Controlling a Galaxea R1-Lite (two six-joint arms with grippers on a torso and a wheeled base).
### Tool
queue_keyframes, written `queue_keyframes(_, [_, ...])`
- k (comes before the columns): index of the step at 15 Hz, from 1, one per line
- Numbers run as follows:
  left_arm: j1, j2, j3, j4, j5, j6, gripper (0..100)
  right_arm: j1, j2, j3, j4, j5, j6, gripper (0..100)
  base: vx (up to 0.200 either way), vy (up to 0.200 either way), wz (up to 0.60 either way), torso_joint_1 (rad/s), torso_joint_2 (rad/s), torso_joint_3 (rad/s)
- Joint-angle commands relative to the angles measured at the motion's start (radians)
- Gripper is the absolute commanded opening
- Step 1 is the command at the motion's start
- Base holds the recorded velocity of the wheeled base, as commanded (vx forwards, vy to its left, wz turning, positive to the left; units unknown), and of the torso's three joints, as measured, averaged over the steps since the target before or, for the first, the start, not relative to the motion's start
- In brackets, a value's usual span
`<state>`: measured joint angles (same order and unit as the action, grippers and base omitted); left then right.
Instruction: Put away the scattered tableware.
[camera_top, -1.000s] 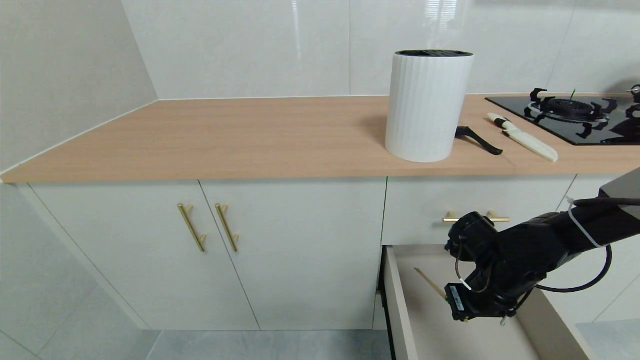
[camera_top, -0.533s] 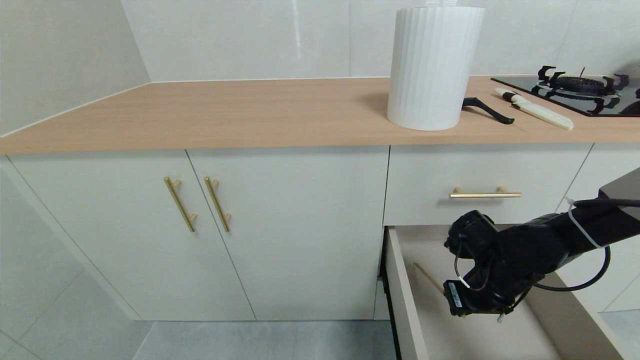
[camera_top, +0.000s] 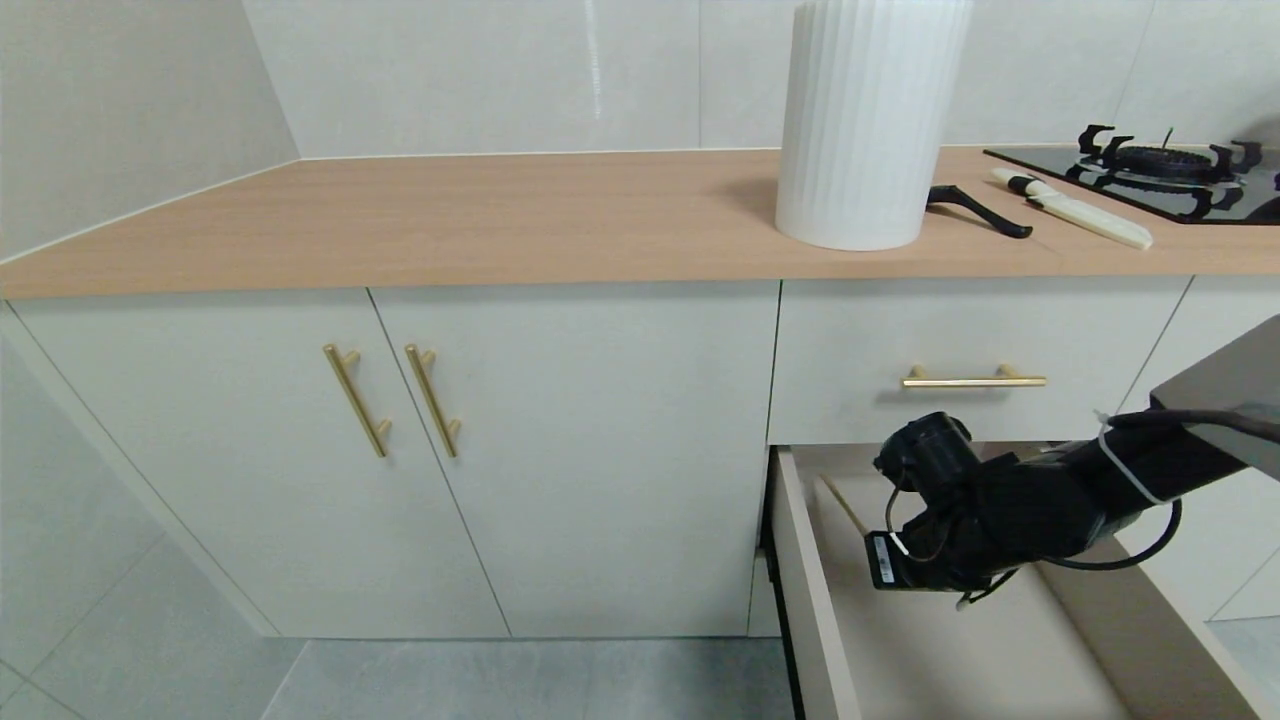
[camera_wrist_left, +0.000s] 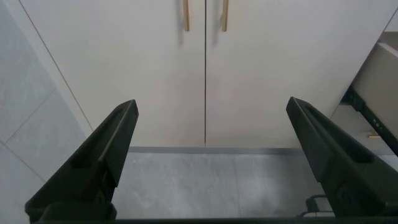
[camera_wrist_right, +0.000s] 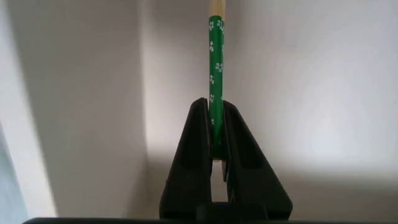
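A chopstick (camera_wrist_right: 216, 74) with a green, white-patterned shaft and a bare wooden end is clamped between my right gripper's (camera_wrist_right: 216, 134) fingers. In the head view that right gripper (camera_top: 885, 550) hangs inside the open drawer (camera_top: 805, 580), and the chopstick (camera_top: 843, 503) points toward the drawer's back left corner. On the countertop lie a white knife (camera_top: 1075, 210) and a black-handled utensil (camera_top: 980, 210), beside a tall white ribbed holder (camera_top: 865, 120). My left gripper (camera_wrist_left: 211, 109) is open and holds nothing; it faces the cabinet doors and the floor.
A gas stove (camera_top: 1160, 170) sits at the counter's far right. A shut drawer with a gold handle (camera_top: 975, 380) is right above the open one. Two cabinet doors with gold handles (camera_top: 395, 400) stand to the left. The drawer's side wall is close to the chopstick.
The head camera has dropped lower, so the whole picture shifted. My right gripper, still holding the chopstick, has moved a little toward the drawer's back left.
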<state>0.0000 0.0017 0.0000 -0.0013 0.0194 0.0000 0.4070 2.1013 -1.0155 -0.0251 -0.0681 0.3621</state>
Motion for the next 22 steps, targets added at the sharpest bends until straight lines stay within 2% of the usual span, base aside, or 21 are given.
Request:
queue_keyframes(1, [0.000,0.001,0.000,0.000,0.001,0.000,100,0.001,0.071,0.023,-0.059,-0.004,0.000,0,0.000,0.000,0.00,0.000,0.00,0.000])
queue_keyframes(6, [0.000,0.001,0.000,0.000,0.001,0.000,100,0.007,0.186,0.023,-0.099,-0.038,-0.002,0,0.000,0.000,0.00,0.000,0.00,0.000])
queue_keyframes(13, [0.000,0.001,0.000,0.000,0.001,0.000,100,0.007,0.209,0.009,-0.101,-0.052,0.000,0,0.000,0.000,0.00,0.000,0.00,0.000])
queue_keyframes(14, [0.000,0.001,0.000,0.000,0.001,0.000,100,0.007,0.209,0.009,-0.101,-0.052,0.000,100,0.000,0.000,0.00,0.000,0.00,0.000])
queue_keyframes(21, [0.000,0.001,0.000,0.000,0.001,0.000,100,0.009,0.149,0.020,-0.093,-0.048,0.001,100,0.000,0.000,0.00,0.000,0.00,0.000])
queue_keyframes(22, [0.000,0.001,0.000,0.000,0.001,0.000,100,0.007,-0.010,0.038,-0.062,-0.024,0.004,100,0.000,0.000,0.00,0.000,0.00,0.000])
